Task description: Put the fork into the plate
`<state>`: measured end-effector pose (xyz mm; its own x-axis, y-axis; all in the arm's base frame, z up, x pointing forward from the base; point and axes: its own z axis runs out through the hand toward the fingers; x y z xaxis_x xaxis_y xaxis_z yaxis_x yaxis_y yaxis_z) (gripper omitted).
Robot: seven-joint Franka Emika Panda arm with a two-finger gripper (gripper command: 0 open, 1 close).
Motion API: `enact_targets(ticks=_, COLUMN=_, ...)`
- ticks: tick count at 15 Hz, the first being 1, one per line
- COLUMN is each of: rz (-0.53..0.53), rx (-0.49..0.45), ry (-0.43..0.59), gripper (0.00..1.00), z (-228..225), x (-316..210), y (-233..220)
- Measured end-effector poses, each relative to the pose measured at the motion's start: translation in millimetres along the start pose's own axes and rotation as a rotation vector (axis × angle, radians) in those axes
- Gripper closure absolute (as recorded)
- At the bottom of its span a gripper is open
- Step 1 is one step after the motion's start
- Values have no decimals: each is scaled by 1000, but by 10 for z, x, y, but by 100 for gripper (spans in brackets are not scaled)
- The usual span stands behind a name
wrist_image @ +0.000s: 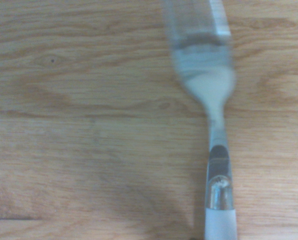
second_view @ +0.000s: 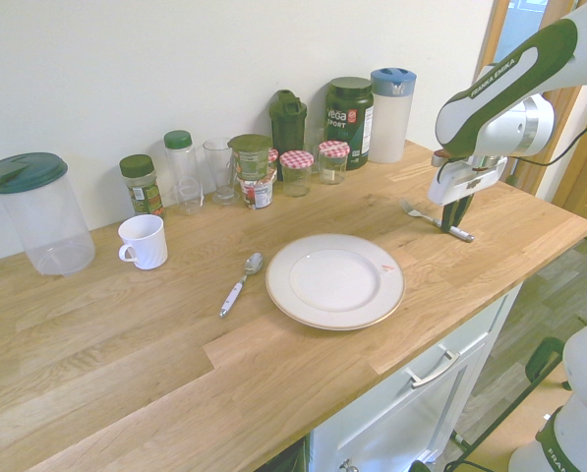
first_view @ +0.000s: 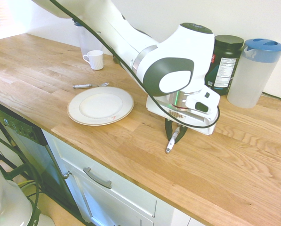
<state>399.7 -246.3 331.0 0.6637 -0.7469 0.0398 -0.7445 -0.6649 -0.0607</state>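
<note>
The fork [first_view: 170, 144] lies flat on the wooden counter to the right of the plate [first_view: 74, 111], its whitish handle pointing at the counter's front edge. My gripper [first_view: 174, 136] is down over it, with the dark fingers astride the handle and a narrow gap on each side. In the second exterior view the tines of the fork [second_view: 414, 209] stick out left of the gripper [second_view: 457, 224], and the cream plate [second_view: 285, 295] sits empty well to its left. The wrist view shows the fork [wrist_image: 219, 165] close up against the wood.
A spoon [first_view: 89, 85] lies behind the plate, beside a white mug [first_view: 95, 59]. A blue-lidded pitcher [first_view: 253, 70] and a dark tub [first_view: 225, 61] stand at the wall behind my arm. Jars and bottles [second_view: 254, 167] line the wall, with a large jug [second_view: 37, 211] beyond them.
</note>
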Motion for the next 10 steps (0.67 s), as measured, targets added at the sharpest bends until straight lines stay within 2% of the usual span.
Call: enact_targets(ticks=10, rz=-9, rx=14, ry=27, gripper=100, z=-137, x=-8, y=-30)
